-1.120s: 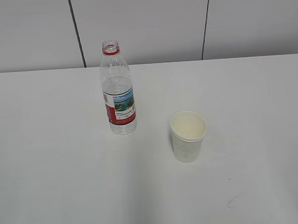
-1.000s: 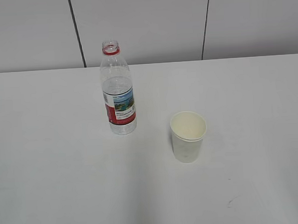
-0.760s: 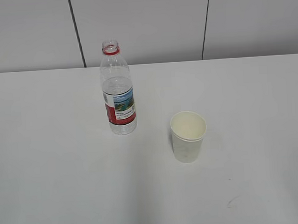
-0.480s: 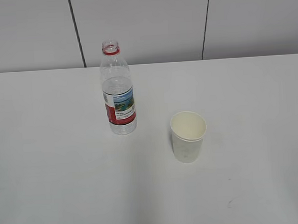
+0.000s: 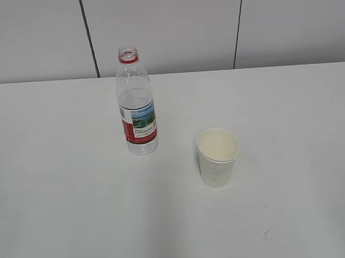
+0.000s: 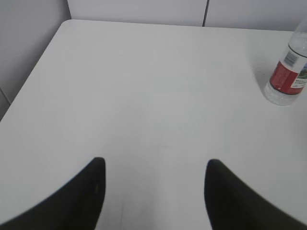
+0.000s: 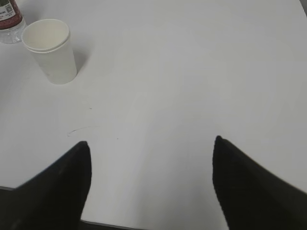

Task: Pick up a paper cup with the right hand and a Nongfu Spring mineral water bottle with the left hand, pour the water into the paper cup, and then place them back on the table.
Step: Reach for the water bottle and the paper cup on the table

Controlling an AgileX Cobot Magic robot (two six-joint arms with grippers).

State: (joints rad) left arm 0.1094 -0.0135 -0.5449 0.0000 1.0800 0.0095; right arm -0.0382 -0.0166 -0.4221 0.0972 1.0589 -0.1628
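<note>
**Bottle and cup upright on the table, both grippers apart and empty**

Bottle (image 5: 137,105): tall, clear, capless, red neck ring, water (image 5: 135,100) partway up. Its red-and-white label carries a blue-green landscape; the print is too small to read. It stands upright on the white table (image 5: 60,187), left of centre. Cup (image 5: 218,157), plain white with a rolled rim and cream inside, stands at the bottle's 4 o'clock, near but apart. A small dark scuff (image 5: 269,232) lies at the cup's 5 o'clock. Left gripper (image 6: 153,191) hangs over bare table, fingers spread, holding nothing, bottle at its 2 o'clock. Right gripper (image 7: 151,179) likewise gapes wide, cup at its 10 o'clock.
</note>
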